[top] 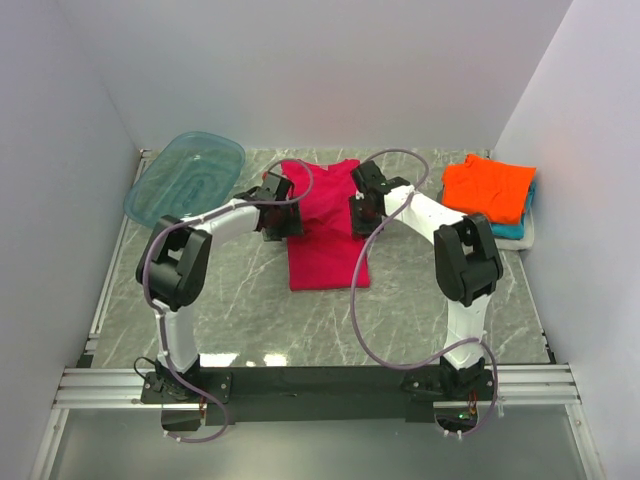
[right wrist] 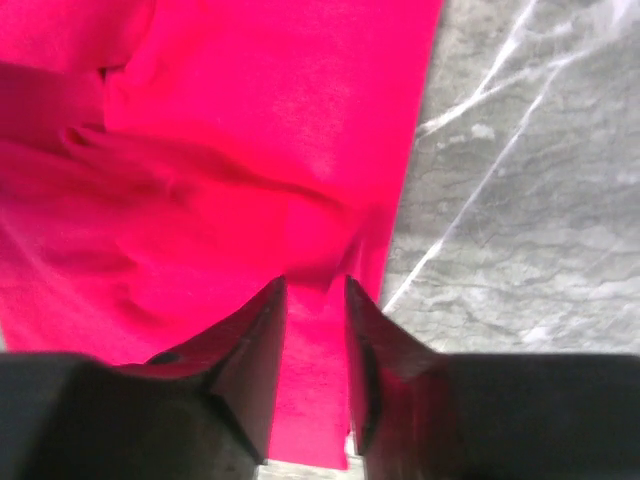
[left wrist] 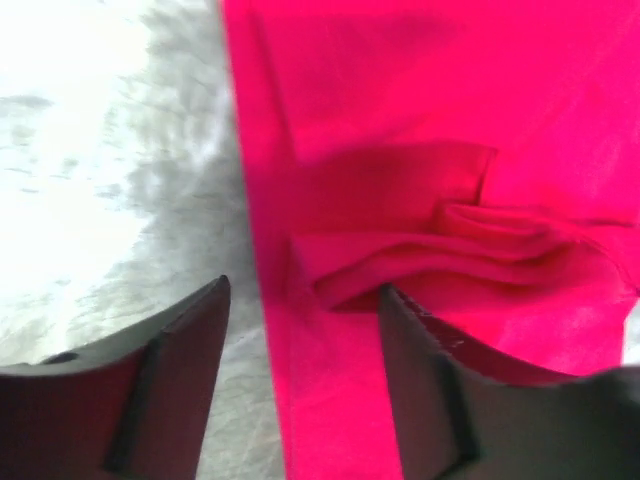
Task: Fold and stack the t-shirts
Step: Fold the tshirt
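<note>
landmark: teal tub (top: 185, 178), translucent plastic, back-left part of marble table (top: 250, 310)
crimson t-shirt (top: 325, 240): just right of tub, mid-table, lying flat on marble; collar end twd back wall, hem end twd arm bases; narrow strip shape, sides seemingly folded in; not on the stack
shirt detail, L wrist view: creased, bunched fold of cloth on top of body; tub-side edge straight against bare marble
L gripper (left wrist: 303, 290): right of tub, at shirt's tub-side edge, upper half of shirt
L gripper state: wide apart, not gripping; fingers (left wrist: 180, 380) straddling shirt edge, one over bare marble, other over cloth; can't tell if tips touch surface
R gripper (right wrist: 312, 285): further right of tub, at shirt's edge away from tub, approx level w/ L gripper
R gripper state: nearly closed, thin gap only, cloth of shirt edge beneath fingers, not pinched; not gripping crimson t-shirt
orange t-shirt (top: 488, 188): far right of tub, back-right part of table; folded, top of stack
teal t-shirt (top: 508, 232): same spot, directly under orange; only near edge showing
grey-white t-shirt (top: 531, 230): bottom of stack, thin pale rim on side away from tub; hard to make out
stack vs crimson shirt: well apart, R arm in between
arms: both reaching in from near edge, elbows outward, wrists converging on crimson shirt from either side
</note>
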